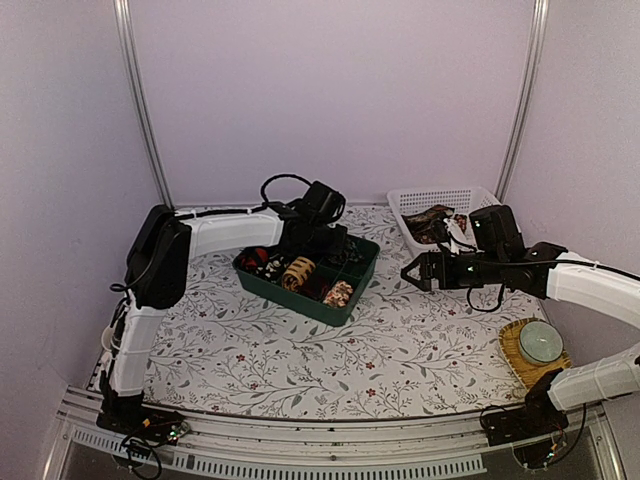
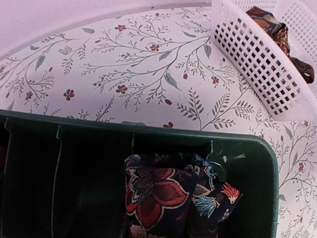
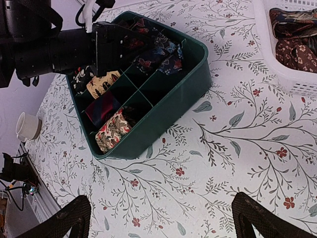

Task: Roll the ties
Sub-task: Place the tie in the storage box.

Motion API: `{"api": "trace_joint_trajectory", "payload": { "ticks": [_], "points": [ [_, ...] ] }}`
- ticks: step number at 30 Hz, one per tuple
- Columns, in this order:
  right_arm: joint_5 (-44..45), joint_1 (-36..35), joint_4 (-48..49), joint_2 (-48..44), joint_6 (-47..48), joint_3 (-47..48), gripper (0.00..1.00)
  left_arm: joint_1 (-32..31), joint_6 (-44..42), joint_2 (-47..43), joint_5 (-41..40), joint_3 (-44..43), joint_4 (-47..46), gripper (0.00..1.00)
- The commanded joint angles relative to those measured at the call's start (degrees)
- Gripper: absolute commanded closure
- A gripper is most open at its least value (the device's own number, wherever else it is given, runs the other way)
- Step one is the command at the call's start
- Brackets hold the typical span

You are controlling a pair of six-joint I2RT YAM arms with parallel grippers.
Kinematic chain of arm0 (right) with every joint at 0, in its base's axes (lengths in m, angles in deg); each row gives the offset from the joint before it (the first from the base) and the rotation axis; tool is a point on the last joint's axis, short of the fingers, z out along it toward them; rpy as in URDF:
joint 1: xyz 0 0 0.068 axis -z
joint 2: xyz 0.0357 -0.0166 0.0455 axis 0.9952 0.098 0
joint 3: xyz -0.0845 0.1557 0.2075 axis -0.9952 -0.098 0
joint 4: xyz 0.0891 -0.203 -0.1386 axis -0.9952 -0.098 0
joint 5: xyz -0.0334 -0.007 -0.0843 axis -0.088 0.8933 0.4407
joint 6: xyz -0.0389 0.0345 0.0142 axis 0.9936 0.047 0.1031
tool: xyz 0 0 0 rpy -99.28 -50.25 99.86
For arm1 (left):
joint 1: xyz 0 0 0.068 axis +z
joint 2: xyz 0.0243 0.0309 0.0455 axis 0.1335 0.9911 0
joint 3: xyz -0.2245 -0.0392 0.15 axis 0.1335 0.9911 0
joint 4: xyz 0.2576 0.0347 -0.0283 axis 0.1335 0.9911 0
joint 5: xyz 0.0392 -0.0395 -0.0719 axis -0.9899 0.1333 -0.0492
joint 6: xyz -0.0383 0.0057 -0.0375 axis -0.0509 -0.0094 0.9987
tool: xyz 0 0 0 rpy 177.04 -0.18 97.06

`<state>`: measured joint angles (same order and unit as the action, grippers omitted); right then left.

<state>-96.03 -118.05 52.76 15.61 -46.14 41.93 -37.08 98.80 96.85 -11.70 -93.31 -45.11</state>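
Note:
A dark green compartment tray (image 1: 300, 300) sits mid-table, with rolled ties (image 1: 298, 272) in several of its cells. My left gripper (image 1: 312, 242) reaches down into the tray's far corner cell and is shut on a dark rolled tie with red flowers (image 2: 158, 193); its fingers are hidden behind the cloth in the left wrist view. The right wrist view shows that gripper (image 3: 141, 49) at the same tie (image 3: 161, 57). Unrolled ties (image 1: 432, 222) lie in the white basket (image 1: 470, 196). My right gripper (image 1: 412, 272) hovers open above bare cloth between tray and basket, holding nothing.
A pale green bowl on a woven coaster (image 1: 540, 342) sits at the near right. A white cup (image 3: 27, 126) stands at the table's left edge. The basket stands to the right of the tray, with a gap between them. A flowered cloth covers the table.

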Motion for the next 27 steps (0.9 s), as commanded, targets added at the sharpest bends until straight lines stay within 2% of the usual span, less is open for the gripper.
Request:
{"api": "trace_joint_trajectory", "payload": {
  "ticks": [1, 16, 27],
  "points": [
    [-0.74, 0.27, -0.44, -2.54, 0.12, 1.55, 0.00, -0.17, -4.87, 6.72, -3.35, 5.11, 12.67, 1.00],
    [-1.37, 0.27, -1.20, -2.29, 0.29, 2.59, 0.00, -0.30, -8.59, 7.84, -4.51, 6.66, 13.13, 1.00],
    [-2.04, 0.27, -1.37, -1.50, 0.20, 3.52, 0.00, 0.51, -7.16, 9.17, -3.72, 6.44, 16.41, 1.00]
  ]
}}
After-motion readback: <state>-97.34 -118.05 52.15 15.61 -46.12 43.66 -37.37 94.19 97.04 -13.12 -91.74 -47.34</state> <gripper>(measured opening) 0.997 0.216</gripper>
